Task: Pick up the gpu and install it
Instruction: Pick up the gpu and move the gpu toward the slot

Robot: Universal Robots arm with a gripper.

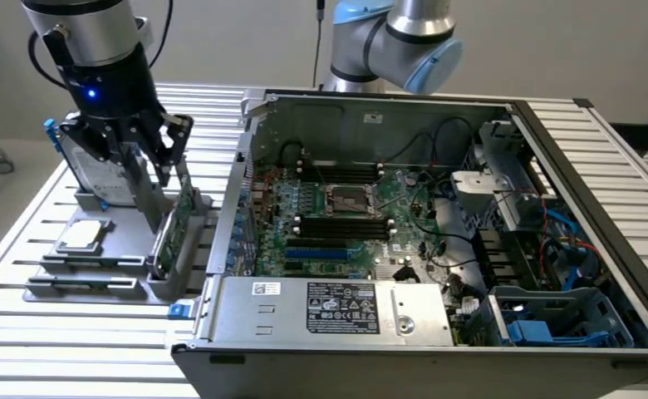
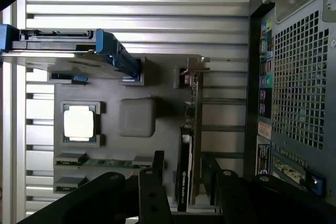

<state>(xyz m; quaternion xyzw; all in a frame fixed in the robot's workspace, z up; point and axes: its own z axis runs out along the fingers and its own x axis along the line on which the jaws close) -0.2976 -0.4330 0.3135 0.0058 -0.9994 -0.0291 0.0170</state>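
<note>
Pick-up step in hand, I judge: gripper (image 2: 185,158) part open, 1 finger either side of the upright gpu (image 1: 170,233) in its holder (image 2: 110,93), not yet clamped. A sound grip calls for centred, square closure.

Nothing can be read. At the lower centre of the exterior view, the black-and-white label (image 1: 344,307) on the power supply (image 1: 247,317) bears print too fine to make out; so do, in the wrist view, the stickers (image 2: 263,129) on the computer case (image 2: 299,77) and a pale mark (image 2: 182,178) on the gpu (image 2: 185,150)
</note>
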